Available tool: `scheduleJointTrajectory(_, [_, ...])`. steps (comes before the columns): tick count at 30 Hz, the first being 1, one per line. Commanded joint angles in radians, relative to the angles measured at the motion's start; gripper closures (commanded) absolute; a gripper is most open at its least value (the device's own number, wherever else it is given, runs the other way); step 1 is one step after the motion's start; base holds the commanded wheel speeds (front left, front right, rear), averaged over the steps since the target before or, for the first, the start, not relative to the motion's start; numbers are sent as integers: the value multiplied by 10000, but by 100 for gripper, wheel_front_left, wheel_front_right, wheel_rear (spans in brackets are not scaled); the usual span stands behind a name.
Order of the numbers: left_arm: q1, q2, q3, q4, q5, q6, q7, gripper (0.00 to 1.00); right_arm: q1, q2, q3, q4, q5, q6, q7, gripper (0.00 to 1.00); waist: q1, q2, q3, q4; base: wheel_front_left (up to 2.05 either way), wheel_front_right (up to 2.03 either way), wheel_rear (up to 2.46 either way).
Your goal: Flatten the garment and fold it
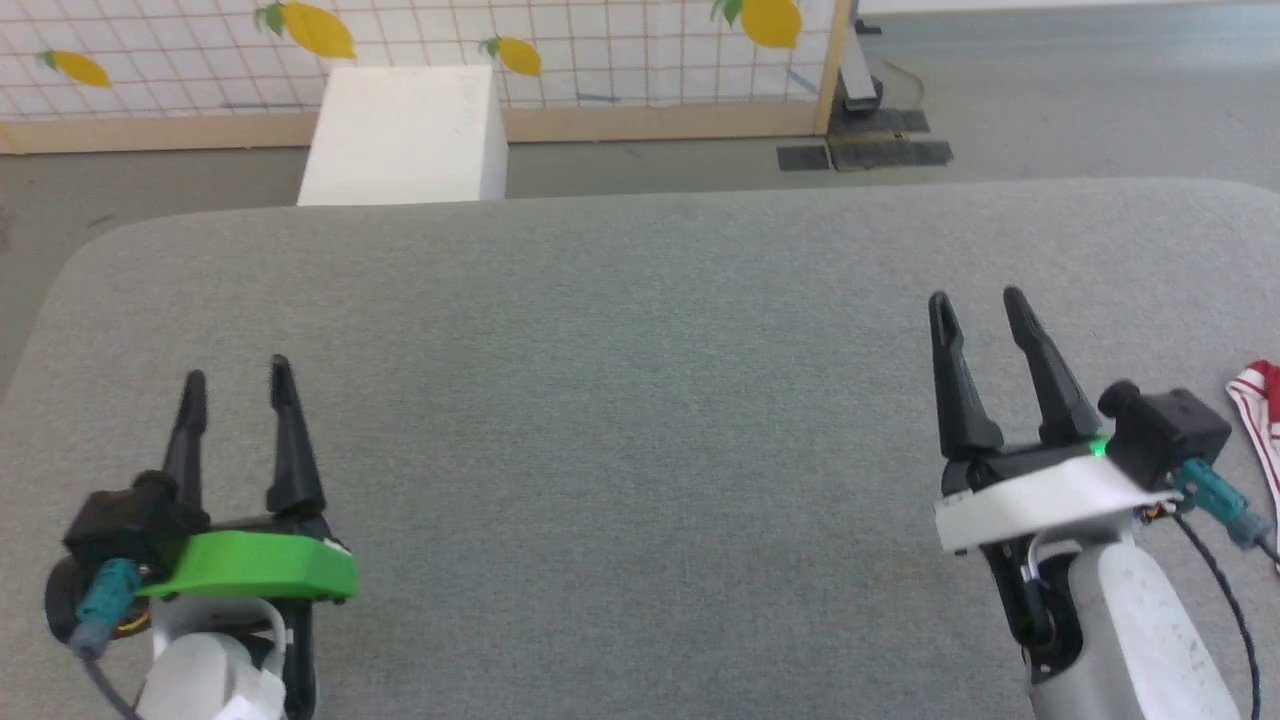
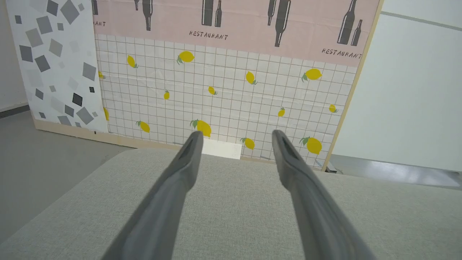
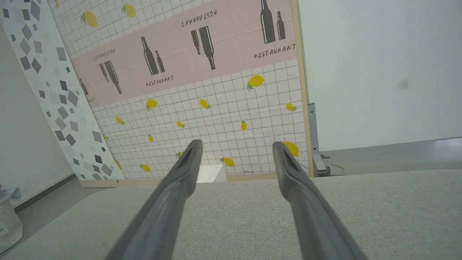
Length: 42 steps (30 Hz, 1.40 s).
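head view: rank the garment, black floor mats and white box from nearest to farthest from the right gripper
1. garment, just to the right of the right gripper, at the picture's edge.
2. black floor mats, ahead, past the table.
3. white box, far back left.
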Motion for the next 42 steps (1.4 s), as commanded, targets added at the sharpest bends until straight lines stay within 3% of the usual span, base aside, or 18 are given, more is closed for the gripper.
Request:
scheduleJointTrajectory(1, [-30,-63,-104,137,230,-3,-64,0,223,3,-19,-85,-23,-13,-80,0,1,0,-232,233,0,0,0])
scheduleJointTrajectory(12, [168,-306,-748,978,761,69,-82,0,1218,4,-593,-235,-780,-13,-84,0,1,0,-175,199,0,0,0])
scheduleJointTrajectory(31, [155,-485,-726,1347,577,-346,-90,0,1395,5,-812,-75,-700,-13,-85,0,1,0,1,117,0,0,0])
scheduleJointTrajectory(32, [115,-465,-751,1319,551,-290,-39,100,1302,4,-811,-90,-800,0,-22,100,1,0,2,118,0,0,0])
scheduleJointTrajectory(42, [156,-502,-746,1244,672,-288,78,100,1360,4,-808,-179,-906,-1,95,100,1,0,-31,110,0,0,0])
